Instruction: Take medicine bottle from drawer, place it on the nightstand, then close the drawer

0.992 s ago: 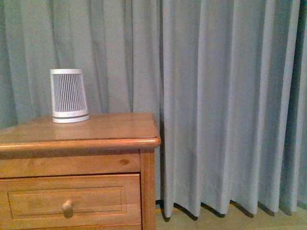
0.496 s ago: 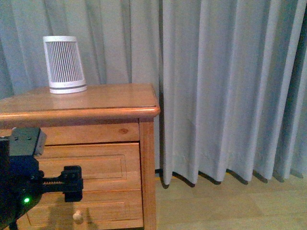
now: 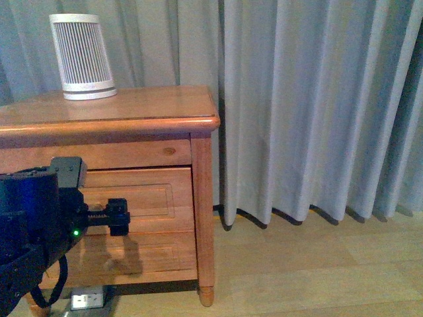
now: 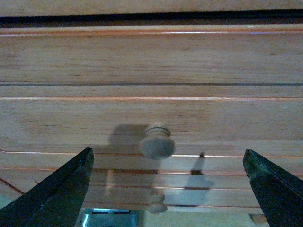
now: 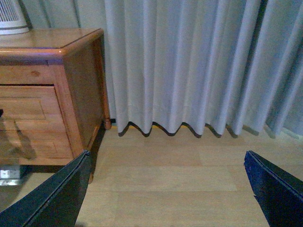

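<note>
A grey pleated curtain (image 3: 317, 105) hangs behind everything, far beyond both sets of jaws. In the right wrist view it fills the space ahead of the right gripper (image 5: 166, 153). Pale wood floor (image 3: 317, 264) lies beneath those jaws, which are spread wide with nothing between them.

The bench (image 3: 152, 109), a honey-wood nightstand, stands straight ahead of the left gripper (image 4: 166, 152) and off to one side of the right jaws. Its upper drawer (image 3: 152, 191) sits flush in the frame, directly facing the left jaws. The lower drawer (image 3: 165, 251) lies below them.

A white slatted cylinder (image 3: 82, 56) stands upright on the bench top, well above the left jaws.

The left jaws are spread wide and grip nothing. The drawer's round wooden knob (image 4: 157, 142) sits in the gap between them, ahead of the tips and touching neither. The lower knob (image 4: 156, 203) shows beneath it, also between the jaws.

A white power socket (image 3: 86, 300) lies on the floor under the bench, below the left jaws.

The medicine bottle shows in no view.
</note>
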### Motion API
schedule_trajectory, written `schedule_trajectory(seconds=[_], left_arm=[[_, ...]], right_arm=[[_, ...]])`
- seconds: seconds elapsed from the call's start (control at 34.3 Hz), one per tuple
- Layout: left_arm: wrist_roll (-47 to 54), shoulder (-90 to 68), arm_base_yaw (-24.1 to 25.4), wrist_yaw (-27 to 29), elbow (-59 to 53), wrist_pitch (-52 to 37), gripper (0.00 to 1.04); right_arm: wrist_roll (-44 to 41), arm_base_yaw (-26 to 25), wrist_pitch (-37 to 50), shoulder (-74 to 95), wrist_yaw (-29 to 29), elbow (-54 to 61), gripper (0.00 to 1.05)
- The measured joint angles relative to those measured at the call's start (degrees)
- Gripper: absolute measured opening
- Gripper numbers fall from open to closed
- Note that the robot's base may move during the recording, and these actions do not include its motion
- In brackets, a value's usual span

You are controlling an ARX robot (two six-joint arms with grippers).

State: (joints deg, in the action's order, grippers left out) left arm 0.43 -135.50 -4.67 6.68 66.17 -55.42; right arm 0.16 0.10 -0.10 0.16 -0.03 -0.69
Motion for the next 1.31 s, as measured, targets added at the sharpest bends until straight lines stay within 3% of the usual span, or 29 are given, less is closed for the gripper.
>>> schedule_trajectory(seconds=[0.55, 0.61, 0.7, 0.93, 1.31], left_arm=[[0.85, -7.21, 0.94, -1.33, 8.31, -0.46, 0.95], [0.96, -7.5, 1.07, -1.33, 8.79, -0.46, 0.89], [1.64, -8.35, 1.31, -1.9, 9.51, -0.22, 0.68], [2.01, -9.16, 1.66, -1.97, 10.01, -0.17, 0.27], [3.91, -9.03, 2.21, -3.32, 8.41, -2.89, 0.25]], right_arm=[[0.0, 0.0, 0.0, 0.0, 0.0, 0.0, 0.98], [0.0, 0.0, 0.0, 0.0, 0.02, 0.0, 0.98], [0.0, 0.0, 0.0, 0.0, 0.0, 0.0, 0.98], [0.0, 0.0, 0.0, 0.0, 0.0, 0.0, 0.98], [0.0, 0.0, 0.0, 0.0, 0.0, 0.0, 0.98]])
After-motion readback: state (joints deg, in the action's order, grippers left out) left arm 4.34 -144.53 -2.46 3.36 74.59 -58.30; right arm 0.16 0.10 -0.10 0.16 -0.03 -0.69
